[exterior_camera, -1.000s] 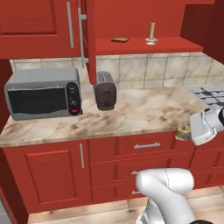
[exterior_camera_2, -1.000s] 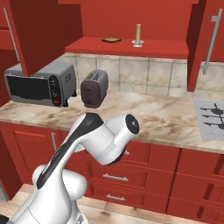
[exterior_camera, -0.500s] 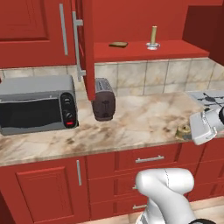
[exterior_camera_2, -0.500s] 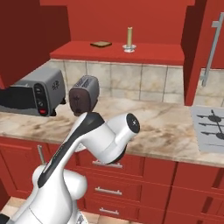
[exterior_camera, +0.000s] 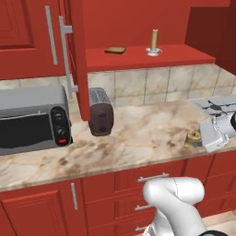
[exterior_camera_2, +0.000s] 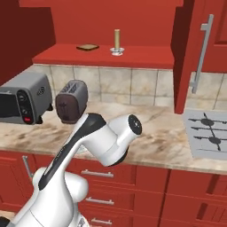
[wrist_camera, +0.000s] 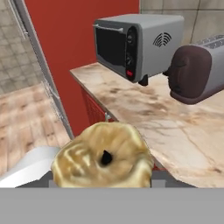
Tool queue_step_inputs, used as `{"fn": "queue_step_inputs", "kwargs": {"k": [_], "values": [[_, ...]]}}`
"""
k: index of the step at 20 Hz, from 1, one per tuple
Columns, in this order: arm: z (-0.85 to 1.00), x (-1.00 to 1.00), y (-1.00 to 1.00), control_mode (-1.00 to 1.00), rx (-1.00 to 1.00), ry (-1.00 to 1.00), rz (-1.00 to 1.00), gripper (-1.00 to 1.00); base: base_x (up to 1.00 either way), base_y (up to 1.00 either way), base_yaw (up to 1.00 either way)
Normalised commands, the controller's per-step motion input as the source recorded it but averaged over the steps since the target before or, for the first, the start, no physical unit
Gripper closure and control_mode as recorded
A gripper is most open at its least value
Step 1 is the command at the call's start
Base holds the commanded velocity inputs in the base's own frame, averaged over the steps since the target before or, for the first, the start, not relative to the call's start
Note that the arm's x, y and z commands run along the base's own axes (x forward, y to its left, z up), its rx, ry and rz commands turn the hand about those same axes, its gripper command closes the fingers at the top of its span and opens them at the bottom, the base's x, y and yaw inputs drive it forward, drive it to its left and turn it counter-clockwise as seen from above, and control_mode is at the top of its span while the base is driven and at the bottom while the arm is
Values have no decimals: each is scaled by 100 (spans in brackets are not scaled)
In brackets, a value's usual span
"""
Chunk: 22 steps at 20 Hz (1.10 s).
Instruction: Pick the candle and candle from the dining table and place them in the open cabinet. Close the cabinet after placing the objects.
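**Squat brass candle in the tool, stick candle already on the cabinet shelf**

The tool (exterior_camera: 197,138) hangs at the right end of the bench (exterior_camera: 138,133), just above its front edge, clamped on the squat brass-gold candle (wrist_camera: 103,159). In the hand view the candle sits right before the camera, its top face with the small dark wick hole towards the lens, and its body hides the finger tips. In the left base view a gold lump shows at the end of the white hand, which agrees with a grip on it.

The slim stick candle (exterior_camera: 154,41) stands upright on its clear dish on the red inner shelf of the open cabinet (exterior_camera: 184,56), with the flat brown slab (exterior_camera: 115,50) well apart to its left. One cabinet door (exterior_camera: 79,60) stands open edge-on above the toaster (exterior_camera: 100,110); the microwave (exterior_camera: 33,117) is further left.

The squat candle looks short, stiff and light, so weight should be no trouble. Its rounded, glossy sides are likely slippery, and a body this low gives the fingers little height to bear on, so the hold is best across the widest part of the flank, as it seems to be now. Wax may dent under a hard squeeze, so a firm but modest grip suits it. The stick candle, tall on a narrow dish, would tip easily if nudged; the free shelf space to its right looks the safer spot to set down.
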Motion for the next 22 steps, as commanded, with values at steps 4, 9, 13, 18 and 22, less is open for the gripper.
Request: {"fn": "queue_step_inputs", "kwargs": {"k": [4, 9, 13, 18, 22], "values": [[0, 0, 0, 100, 0, 0, 0, 100, 41, -27, -11], [0, 0, 0, 100, 0, 0, 0, 100, 24, -32, -1], [0, 0, 0, 100, 0, 0, 0, 100, 19, -34, 0], [0, 0, 0, 100, 0, 0, 0, 100, 19, -30, 0], [0, 0, 0, 100, 0, 0, 0, 100, 26, 6, -4]]}}
